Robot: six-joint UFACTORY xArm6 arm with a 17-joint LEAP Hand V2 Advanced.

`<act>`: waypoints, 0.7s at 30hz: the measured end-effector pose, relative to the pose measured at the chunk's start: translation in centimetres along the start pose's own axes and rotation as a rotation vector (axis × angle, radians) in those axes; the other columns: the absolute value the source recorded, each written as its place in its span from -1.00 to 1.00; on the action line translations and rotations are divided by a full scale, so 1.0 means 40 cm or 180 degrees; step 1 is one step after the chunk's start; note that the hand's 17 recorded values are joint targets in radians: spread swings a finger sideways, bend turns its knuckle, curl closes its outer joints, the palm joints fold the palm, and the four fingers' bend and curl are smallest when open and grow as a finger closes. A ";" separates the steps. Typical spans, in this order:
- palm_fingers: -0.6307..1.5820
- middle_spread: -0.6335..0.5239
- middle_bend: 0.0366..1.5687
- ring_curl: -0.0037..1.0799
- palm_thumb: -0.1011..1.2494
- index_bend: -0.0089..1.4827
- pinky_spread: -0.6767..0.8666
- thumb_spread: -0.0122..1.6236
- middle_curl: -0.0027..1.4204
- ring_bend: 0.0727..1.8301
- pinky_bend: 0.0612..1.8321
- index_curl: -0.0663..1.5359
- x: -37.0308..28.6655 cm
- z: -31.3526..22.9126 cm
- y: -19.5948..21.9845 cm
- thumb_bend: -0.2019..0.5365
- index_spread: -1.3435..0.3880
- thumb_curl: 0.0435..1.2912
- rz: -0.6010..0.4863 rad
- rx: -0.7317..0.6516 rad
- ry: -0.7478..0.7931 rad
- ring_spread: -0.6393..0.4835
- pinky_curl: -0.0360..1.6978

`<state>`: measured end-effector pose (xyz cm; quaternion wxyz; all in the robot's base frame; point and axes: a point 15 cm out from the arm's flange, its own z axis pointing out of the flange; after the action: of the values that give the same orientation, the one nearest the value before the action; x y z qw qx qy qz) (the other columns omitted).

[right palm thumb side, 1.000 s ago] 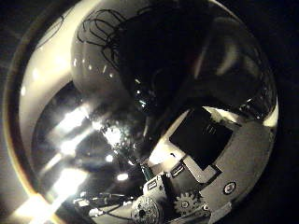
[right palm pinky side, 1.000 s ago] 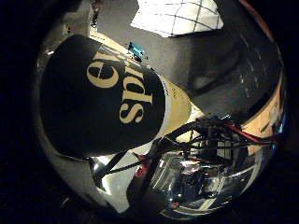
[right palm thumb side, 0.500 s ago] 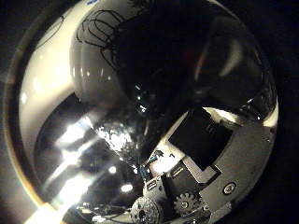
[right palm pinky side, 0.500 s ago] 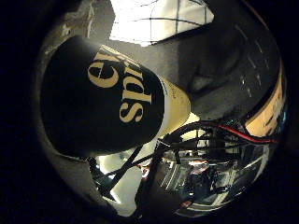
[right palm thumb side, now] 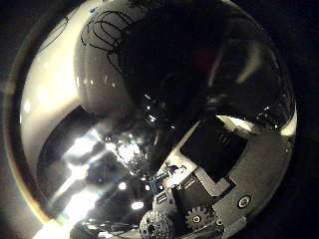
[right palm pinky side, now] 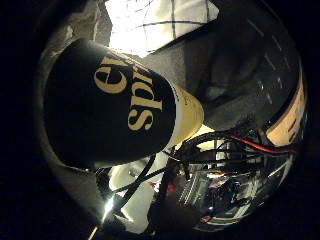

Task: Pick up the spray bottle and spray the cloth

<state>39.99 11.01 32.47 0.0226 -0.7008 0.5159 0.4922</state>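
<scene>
The spray bottle (right palm pinky side: 120,100), with a black label with yellow print and a yellow body, fills much of the little finger side palm view and lies close against the palm. A white cloth with a dark grid pattern (right palm pinky side: 160,25) lies on the dark table beyond the bottle. In the thumb side palm view, white and black parts of my right hand (right palm thumb side: 214,164) reach in beside a dark glossy rounded surface (right palm thumb side: 150,70) that is very close. The fingers look curled round the bottle.
The dark grey table top (right palm pinky side: 245,70) stretches past the bottle. A bright orange-lit edge (right palm pinky side: 297,110) shows at the far side. Bright glints (right palm thumb side: 85,164) lie on a shiny surface in the thumb side palm view.
The bottle stays fixed against the palm while the background shifts. The cloth has slid across the little finger side palm view and takes up more of it, so the hand has moved with the bottle.
</scene>
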 end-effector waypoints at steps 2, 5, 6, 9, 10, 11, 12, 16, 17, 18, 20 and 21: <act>0.60 -0.19 0.66 0.27 0.33 0.59 -0.44 0.50 0.14 0.53 0.22 0.03 -0.016 -0.007 0.013 -0.49 0.28 -0.35 -0.0034 0.0038 0.0032 -0.23 0.29; 0.60 -0.19 0.66 0.27 0.33 0.59 -0.44 0.51 0.14 0.53 0.22 0.03 -0.035 -0.013 0.020 -0.49 0.28 -0.36 -0.0079 0.0084 0.0030 -0.23 0.29; 0.59 -0.19 0.66 0.27 0.33 0.59 -0.44 0.51 0.14 0.53 0.22 0.03 -0.041 -0.013 0.018 -0.49 0.28 -0.36 -0.0087 0.0092 0.0014 -0.23 0.29; 0.59 -0.19 0.66 0.27 0.33 0.60 -0.44 0.51 0.14 0.53 0.23 0.03 -0.033 -0.010 0.008 -0.49 0.28 -0.36 -0.0059 0.0087 -0.0002 -0.23 0.29; 0.59 -0.19 0.66 0.27 0.33 0.60 -0.44 0.51 0.14 0.53 0.23 0.03 -0.028 -0.008 0.003 -0.49 0.28 -0.36 -0.0046 0.0080 -0.0011 -0.23 0.29; 0.59 -0.19 0.66 0.27 0.33 0.60 -0.44 0.51 0.14 0.52 0.23 0.03 -0.022 -0.005 -0.002 -0.49 0.28 -0.36 -0.0033 0.0067 -0.0023 -0.23 0.29; 0.59 -0.19 0.66 0.27 0.33 0.60 -0.44 0.51 0.14 0.52 0.23 0.03 -0.013 -0.002 -0.011 -0.49 0.28 -0.37 -0.0012 0.0049 -0.0043 -0.23 0.29; 0.59 -0.19 0.66 0.28 0.34 0.60 -0.44 0.51 0.14 0.52 0.23 0.03 0.011 0.000 -0.038 -0.49 0.28 -0.37 0.0031 0.0087 -0.0074 -0.23 0.29; 0.59 -0.19 0.66 0.28 0.34 0.60 -0.44 0.51 0.14 0.52 0.23 0.03 0.015 0.000 -0.042 -0.49 0.28 -0.37 0.0035 0.0092 -0.0083 -0.23 0.29; 0.59 -0.19 0.66 0.28 0.34 0.60 -0.44 0.51 0.14 0.52 0.23 0.03 0.015 -0.001 -0.043 -0.49 0.28 -0.38 0.0034 0.0096 -0.0084 -0.23 0.29; 0.59 -0.19 0.66 0.28 0.34 0.60 -0.44 0.51 0.14 0.52 0.23 0.03 0.011 -0.001 -0.043 -0.49 0.28 -0.38 0.0021 0.0102 -0.0092 -0.23 0.29; 0.59 -0.19 0.66 0.28 0.34 0.60 -0.44 0.51 0.14 0.52 0.23 0.03 0.006 -0.002 -0.044 -0.49 0.28 -0.38 0.0006 0.0113 -0.0111 -0.23 0.29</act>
<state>41.36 11.60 31.49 0.0436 -0.6911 0.5247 0.4952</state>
